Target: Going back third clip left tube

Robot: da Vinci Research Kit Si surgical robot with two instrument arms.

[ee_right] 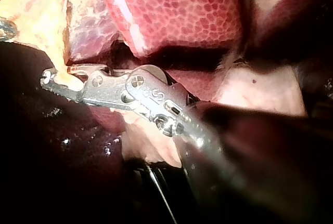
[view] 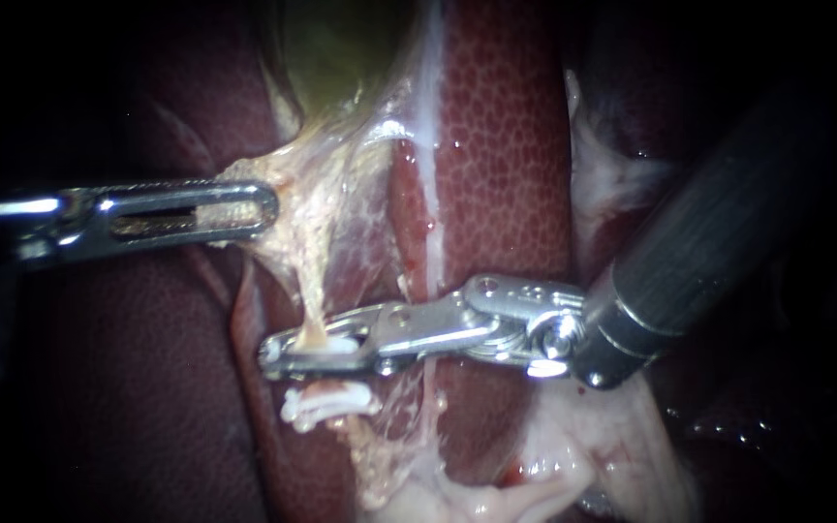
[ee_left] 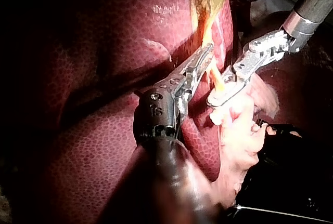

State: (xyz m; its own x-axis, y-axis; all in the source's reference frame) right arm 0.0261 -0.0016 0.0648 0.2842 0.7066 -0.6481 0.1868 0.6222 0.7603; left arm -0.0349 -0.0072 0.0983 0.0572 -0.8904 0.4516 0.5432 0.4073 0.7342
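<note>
Progress looks late on this one: a seated clip [view: 326,402] sits across the left tube [view: 310,291]. Just beside it on that tube, a white clip [view: 336,342] shows between the jaws of the right tool [view: 312,351]. Whether the seated clip is one clip or two pressed together, I cannot tell. What is left, by my reading, is the release and the retreat, since the right tool has not yet come off the left tube. Its jaws stand close together, one on each side of the left tube, clenched on the white clip with barely a gap. Further along the left tube, toward the gallbladder [view: 341,48], the left tool [view: 196,213] has its slotted jaws closed on pale tissue [view: 297,194], which shows through the slot. That grip looks to be stretching the left tube taut over the liver [view: 506,145].
</note>
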